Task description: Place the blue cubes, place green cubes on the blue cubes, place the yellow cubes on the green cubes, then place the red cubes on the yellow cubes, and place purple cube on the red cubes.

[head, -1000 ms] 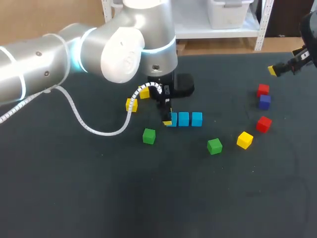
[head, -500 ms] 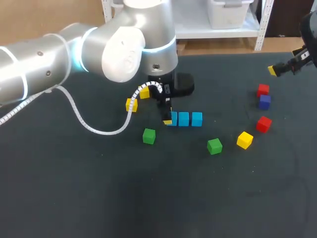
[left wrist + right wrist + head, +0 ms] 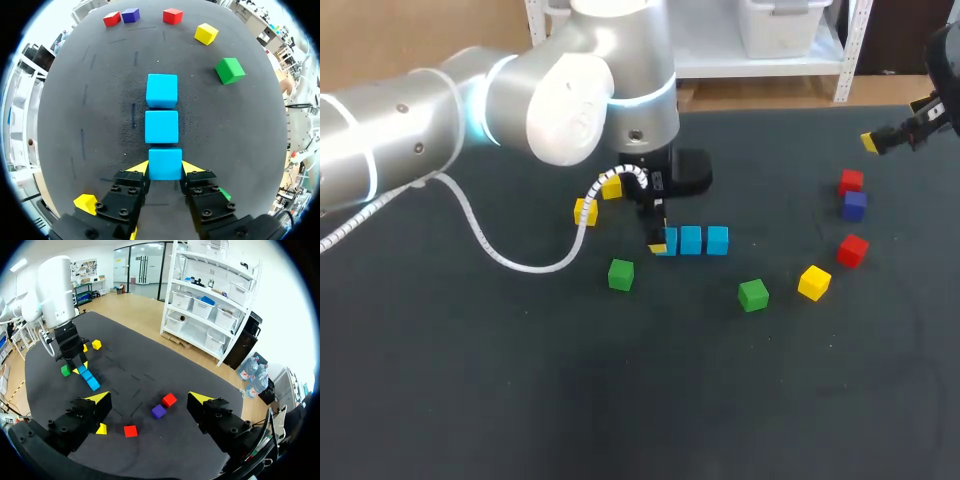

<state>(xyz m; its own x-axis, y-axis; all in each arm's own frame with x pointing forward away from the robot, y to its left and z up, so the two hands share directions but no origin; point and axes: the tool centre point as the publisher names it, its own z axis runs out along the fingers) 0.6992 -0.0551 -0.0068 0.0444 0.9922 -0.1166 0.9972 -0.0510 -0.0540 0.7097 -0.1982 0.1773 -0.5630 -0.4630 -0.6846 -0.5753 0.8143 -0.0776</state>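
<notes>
Bright, even light from overhead falls on the dark tabletop (image 3: 520, 400), whose matte surface shows no glare. The left arm (image 3: 570, 100) carries soft highlights on its silver shell, with a glowing ring at each joint. The cubes cast only small, faint shadows. The nearest blue cube (image 3: 164, 163) sits in flat light. In both wrist views the tabletop's edges bow outward, and the room beyond them is washed out pale.

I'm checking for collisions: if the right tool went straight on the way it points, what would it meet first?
Likely the bare tabletop, beyond the purple cube and the red cube next to it; depth is unclear.
</notes>
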